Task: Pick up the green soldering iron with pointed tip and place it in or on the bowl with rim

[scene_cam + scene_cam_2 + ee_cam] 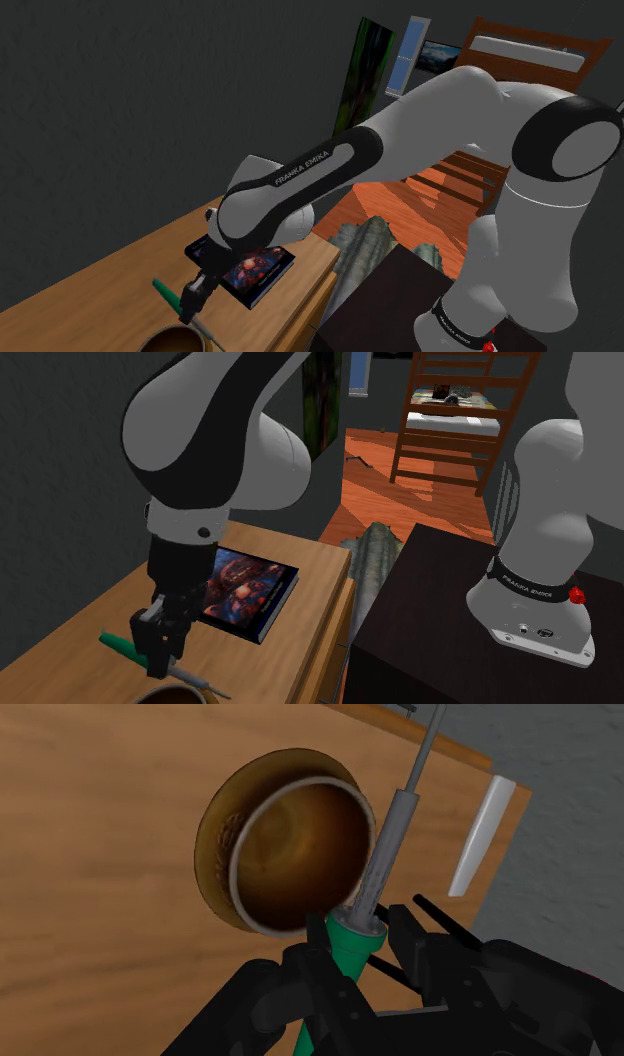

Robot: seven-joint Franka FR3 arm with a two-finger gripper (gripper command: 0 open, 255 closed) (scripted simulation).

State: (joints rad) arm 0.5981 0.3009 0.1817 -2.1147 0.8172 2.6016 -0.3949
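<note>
Clasping soldering iron (386, 839), pincer (358, 942) hides handle; bowl (160, 339) cropped, seemingly near tip.

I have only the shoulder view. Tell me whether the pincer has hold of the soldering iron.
Observer: Yes. The wrist view shows the pincer shut on the soldering iron, clasping its green handle.
Operator: Describe the bowl; mine cuts it off.
Observer: The bowl is brown and round, with a wide rim and nothing in it.
Operator: Say where the tip points.
Observer: The grey shaft runs past the bowl's rim on one side, and the tip points toward the edge of the table.
</note>
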